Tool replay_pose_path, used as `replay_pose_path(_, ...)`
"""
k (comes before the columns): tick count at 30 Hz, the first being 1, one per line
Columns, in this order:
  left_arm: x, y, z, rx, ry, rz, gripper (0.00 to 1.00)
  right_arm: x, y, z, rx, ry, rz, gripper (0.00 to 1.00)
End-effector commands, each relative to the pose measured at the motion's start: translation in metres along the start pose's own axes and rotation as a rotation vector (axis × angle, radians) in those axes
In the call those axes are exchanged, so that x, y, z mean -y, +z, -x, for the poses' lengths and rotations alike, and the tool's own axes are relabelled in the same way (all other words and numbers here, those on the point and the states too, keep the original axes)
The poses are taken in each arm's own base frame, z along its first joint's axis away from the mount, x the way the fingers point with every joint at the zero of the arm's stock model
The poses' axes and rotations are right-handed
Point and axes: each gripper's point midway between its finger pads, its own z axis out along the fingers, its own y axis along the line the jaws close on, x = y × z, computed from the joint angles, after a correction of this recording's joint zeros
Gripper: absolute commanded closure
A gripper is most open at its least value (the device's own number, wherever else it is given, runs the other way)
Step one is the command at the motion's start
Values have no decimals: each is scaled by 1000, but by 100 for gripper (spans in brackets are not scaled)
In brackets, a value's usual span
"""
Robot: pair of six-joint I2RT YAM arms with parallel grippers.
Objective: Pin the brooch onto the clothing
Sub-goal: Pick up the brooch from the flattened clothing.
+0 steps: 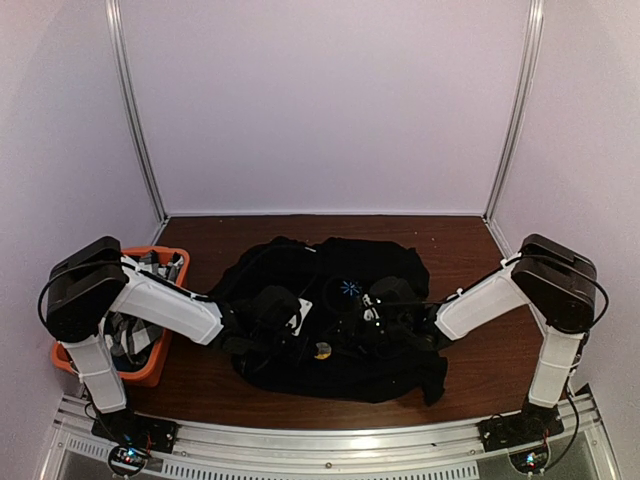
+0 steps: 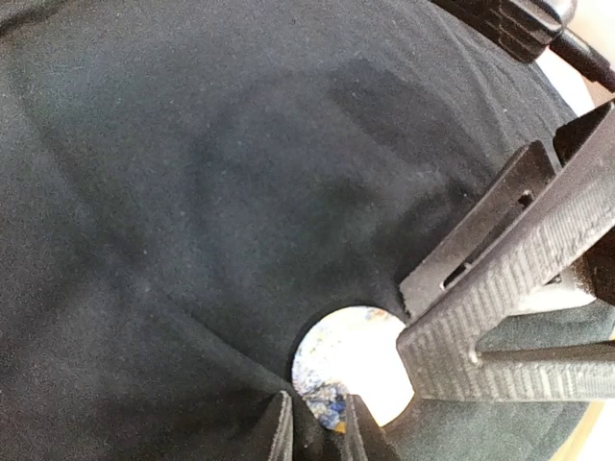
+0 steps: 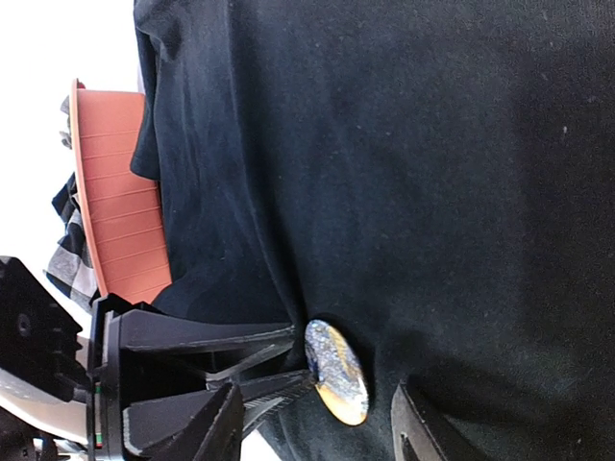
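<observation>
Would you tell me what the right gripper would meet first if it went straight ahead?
Most likely the brooch, just ahead between the right gripper's open jaws; the black T-shirt lies behind. Depth is unclear.

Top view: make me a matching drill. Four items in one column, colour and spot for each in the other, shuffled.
Items:
1. brooch
2. T-shirt
3. basket
4. checked cloth

Descriptions:
A. orange, at the left edge of the table
B. black-and-white, inside the basket
C. small and round, on the T-shirt
D. black, spread out in the middle of the table

Pairs: 1-C, 2-D, 3-A, 4-B
</observation>
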Motion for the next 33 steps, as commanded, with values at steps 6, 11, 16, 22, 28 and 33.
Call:
replay_pose_path(6,-4,8,-15,-55,-5,15,80,11,15,-8,-45,-20,-10,47)
replay_pose_path(11,-4,9,-16,-58,-6,14,80,4,18,-8,-51,-29,24,54)
replay_pose_path(16,-5,11,-18,-62,-7,13,80,3,17,-11,-57,-15,45,71)
replay_pose_path(22,-5,11,-18,-63,-9,13,80,9,9,-8,-35,-61,-28,76)
replay_pose_path(28,-6,12,-20,-67,-11,15,80,15,1,-3,-13,-125,-124,89)
replay_pose_path(33,-6,13,-21,-67,-12,15,79,13,3,-3,-16,-138,-108,96)
